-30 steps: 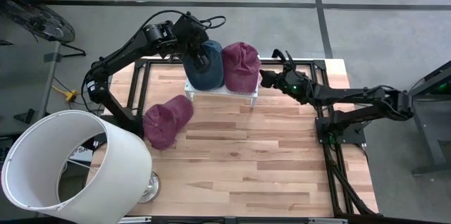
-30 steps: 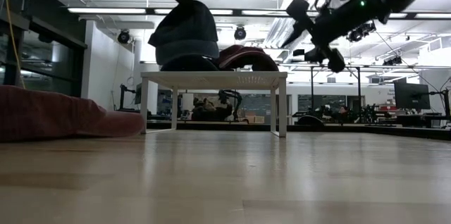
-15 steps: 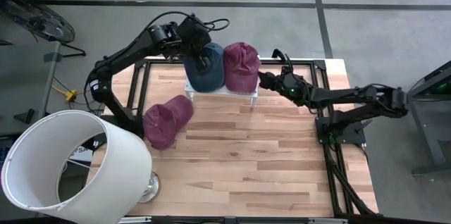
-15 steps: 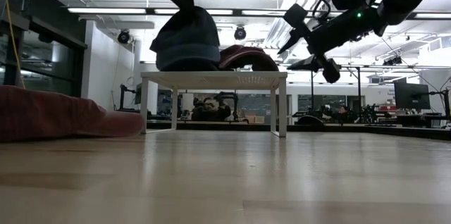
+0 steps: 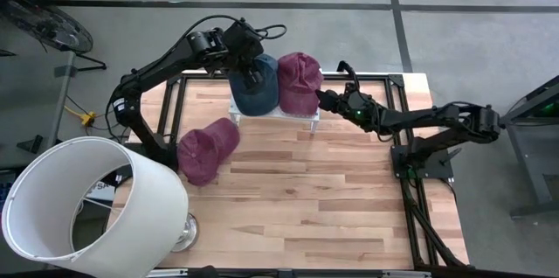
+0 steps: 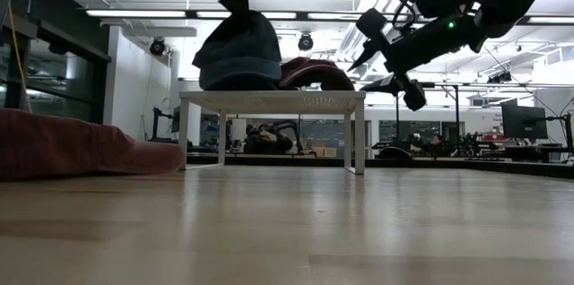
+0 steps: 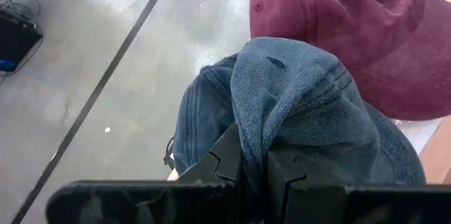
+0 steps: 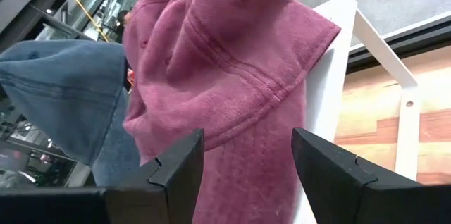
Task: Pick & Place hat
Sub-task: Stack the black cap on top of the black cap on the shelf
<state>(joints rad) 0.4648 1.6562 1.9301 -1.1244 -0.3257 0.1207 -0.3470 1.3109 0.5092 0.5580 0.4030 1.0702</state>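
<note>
Since a second ago, my right gripper [image 5: 321,98] has been creeping in toward the white stand [image 5: 301,114], while the left gripper [image 5: 251,72] is hardly shifting.

From above, I am watching the left gripper clamped on the blue hat [image 5: 253,90], which is sitting on the stand's left half. The maroon hat [image 5: 299,82] is lying just beside it on the right half, and the right gripper is closing on that hat's edge from the right, so the right arm is plainly the nearer one. A second maroon hat [image 5: 206,149] is lying on the table [image 5: 332,199], well apart.

At table level, the right gripper [image 6: 384,63] is hanging just off the stand's [image 6: 273,97] right end.

Through the left wrist, the fingers [image 7: 229,157] are pinching a fold of blue hat [image 7: 303,104].

Through the right wrist, the fingers [image 8: 176,164] are standing apart, with the maroon hat [image 8: 225,76] straight ahead between them.
</note>
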